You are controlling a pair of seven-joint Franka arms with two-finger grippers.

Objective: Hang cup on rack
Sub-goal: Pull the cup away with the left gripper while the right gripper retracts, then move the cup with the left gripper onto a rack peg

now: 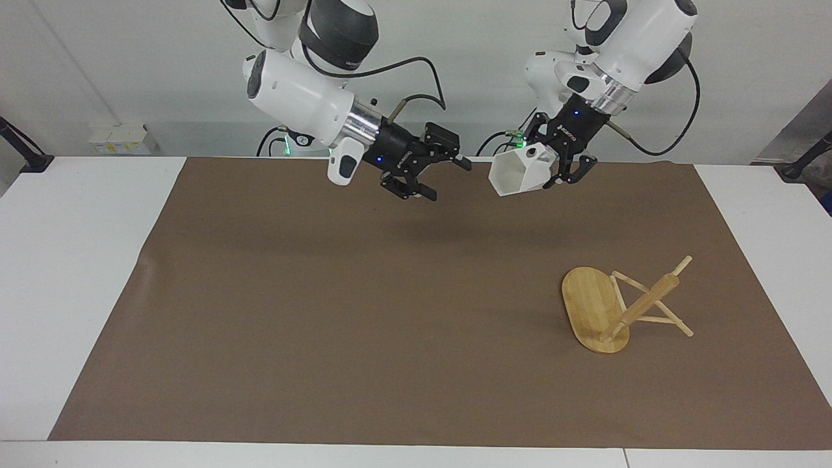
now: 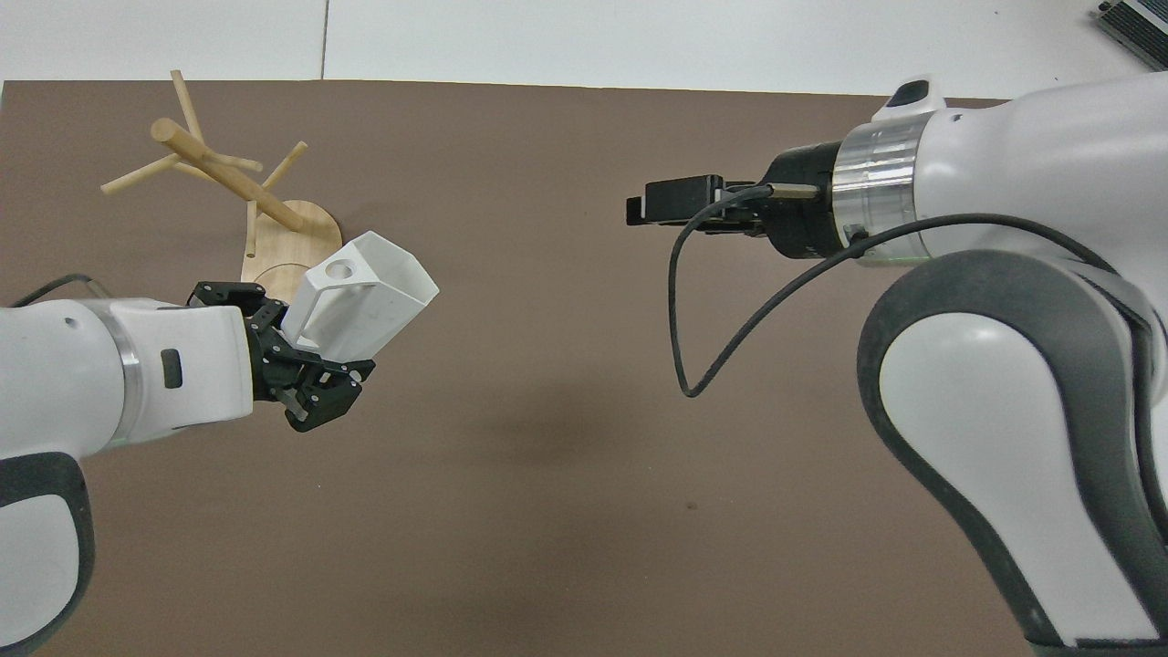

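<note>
The white faceted cup (image 1: 518, 174) hangs in the air, held by its blocky handle in my left gripper (image 1: 560, 170), which is shut on it. The cup's mouth points toward the right arm's end; it also shows in the overhead view (image 2: 365, 297) with the left gripper (image 2: 297, 356). The bamboo rack (image 1: 640, 305) stands upright at the left arm's end of the table, its oval base (image 1: 591, 305) flat on the mat and its pegs splayed. It also shows in the overhead view (image 2: 224, 178). My right gripper (image 1: 437, 174) is open and empty, in the air apart from the cup.
A brown mat (image 1: 325, 292) covers most of the white table (image 1: 71, 273). The right arm's black cable (image 2: 712, 310) loops below its wrist.
</note>
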